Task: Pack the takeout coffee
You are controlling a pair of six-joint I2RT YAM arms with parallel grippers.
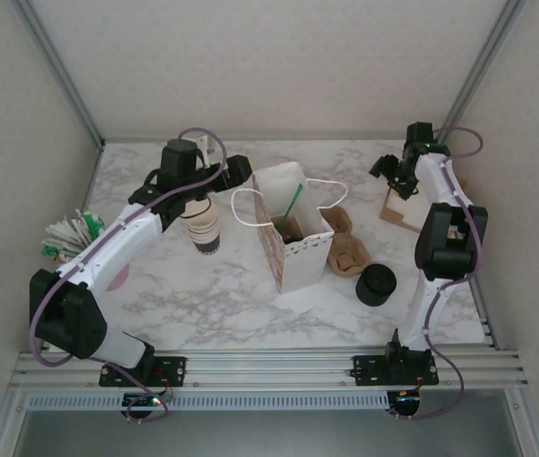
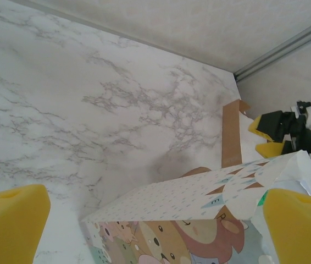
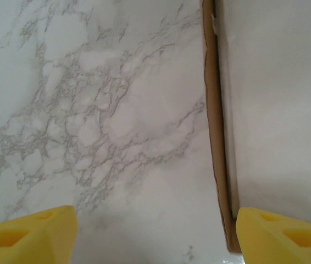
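Packets: a bundle of green-and-white packets lies at the left edge of the marble table.
Left claw: the left claw is spread wide with nothing between its yellow fingertips. It hangs near the left side of the bag's mouth.
Cup stack: a stack of paper cups stands under the left arm's wrist, left of the bag.
Bag: the paper bag stands mid-table with its mouth open and its white cord handles loose (cartoon animals are printed on its side).
Takeout coffee: the takeout coffee shows as a dark round shape down inside the bag. A green stick rises over it. I cannot make out its lid clearly.
Carrier: a brown pulp cup carrier sits just beside the bag's right side.
Lids: a squat stack of black lids stands nearer the arms, right of the carrier.
Right claw: the right claw is spread and empty, over the edge of the board at the far right.
Board: a brown board carrying a white sheet lies partly under the right claw.
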